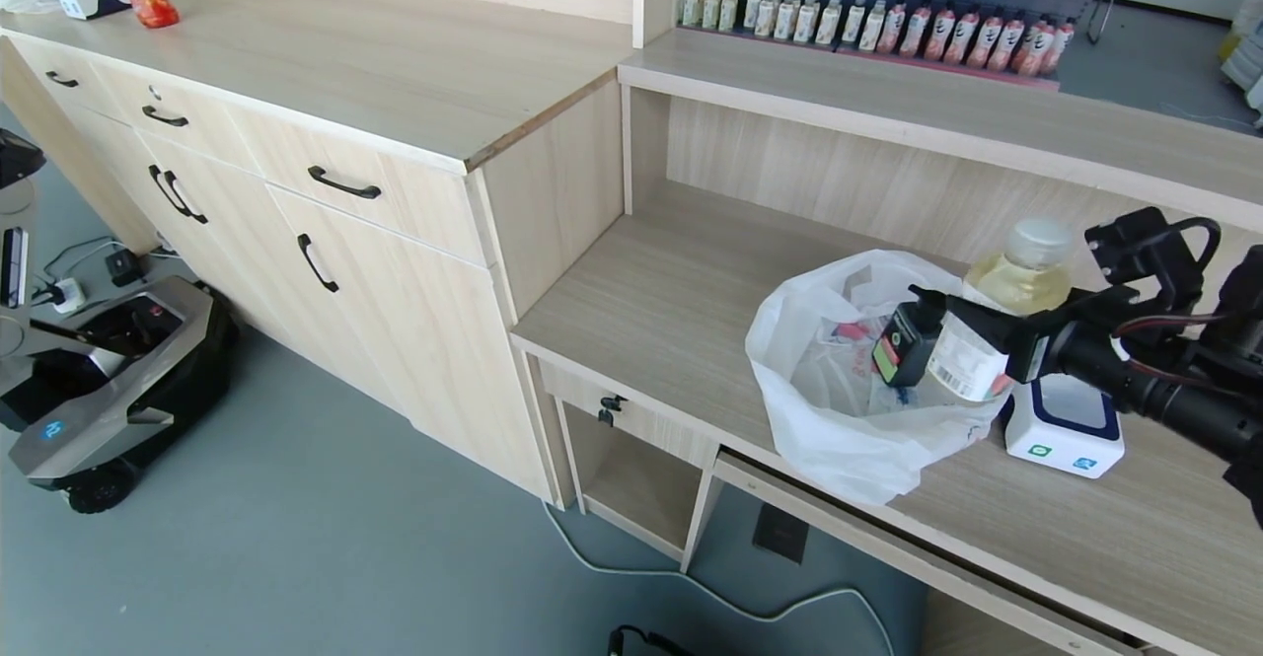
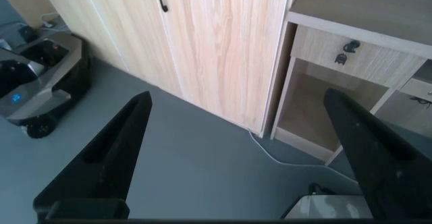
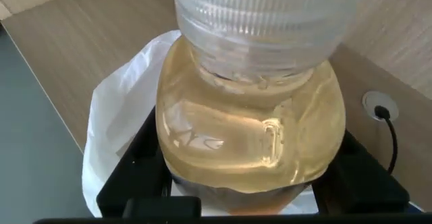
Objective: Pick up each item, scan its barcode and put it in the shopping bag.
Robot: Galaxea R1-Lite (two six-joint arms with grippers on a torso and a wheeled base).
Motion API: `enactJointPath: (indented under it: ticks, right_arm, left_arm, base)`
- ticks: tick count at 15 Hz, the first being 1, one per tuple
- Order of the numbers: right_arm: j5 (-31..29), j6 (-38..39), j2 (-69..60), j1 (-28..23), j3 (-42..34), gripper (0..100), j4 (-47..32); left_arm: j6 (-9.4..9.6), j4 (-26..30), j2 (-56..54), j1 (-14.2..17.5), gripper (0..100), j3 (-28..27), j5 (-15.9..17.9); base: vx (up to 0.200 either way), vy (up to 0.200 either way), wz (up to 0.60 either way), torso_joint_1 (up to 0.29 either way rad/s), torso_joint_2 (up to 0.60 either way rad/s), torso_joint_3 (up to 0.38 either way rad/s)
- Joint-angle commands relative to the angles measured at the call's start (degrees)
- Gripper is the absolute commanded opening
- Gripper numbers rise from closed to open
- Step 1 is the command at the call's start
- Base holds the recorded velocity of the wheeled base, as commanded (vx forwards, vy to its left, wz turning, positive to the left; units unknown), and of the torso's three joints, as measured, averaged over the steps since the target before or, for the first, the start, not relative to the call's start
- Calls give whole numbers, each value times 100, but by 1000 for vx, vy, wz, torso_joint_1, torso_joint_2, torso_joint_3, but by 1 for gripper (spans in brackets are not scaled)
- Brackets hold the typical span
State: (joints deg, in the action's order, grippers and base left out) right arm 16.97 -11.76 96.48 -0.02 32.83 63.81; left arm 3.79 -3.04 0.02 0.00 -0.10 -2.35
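right gripper (image 3: 250, 193): jaws closed on the lower body of a bottle (image 3: 250, 123), one black finger on each flank. the bottle is clear plastic with pale yellow liquid up to the shoulder and a ribbed clear cap nearest the wrist camera. in the head view it hangs tilted, cap up and toward the back panel. its base end, which carries a white label with a barcode, is over the mouth of the shopping bag (image 1: 839, 429).

a dark piece with a green-and-red mark shows at the finger end (cannot tell whether it is an item or part of the gripper).

bag: thin white plastic, slumped open on the lower counter (image 1: 671, 291) near its front edge. some packets show through the film. a small white scanner (image 1: 1066, 429) with a blue top stands just beside the bag, to the robot's right of it.

left gripper (image 2: 236, 156): jaws spread wide with nothing between them. it hangs low over the grey floor before the cabinets, well apart from the work.

handling, judged: the bottle is nearly full, so fairly heavy. its wall is smooth, probably slippery, and likely yields a little under squeeze. the low grip across the body seems sound; the rounded shoulder or the cap would be poorer holds. the bag is limp and will not hold its mouth open, so the bottle is best lowered well inside before release.
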Motion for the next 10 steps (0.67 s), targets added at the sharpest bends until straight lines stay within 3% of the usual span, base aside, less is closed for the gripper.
enactJointPath:
  ticks: [1, 10]
  right_arm:
    - [-1, 289, 996, 134, 268, 0, 88]
    - [17, 289, 1787, 635, 338, 0, 1055]
  left_arm:
    - [-1, -4, -2, 0, 100, 1, -2]
    - [-1, -4, -2, 0, 100, 1, -2]
  base:
    - [0, 0, 0, 0, 0, 0]
    - [0, 0, 0, 0, 0, 0]
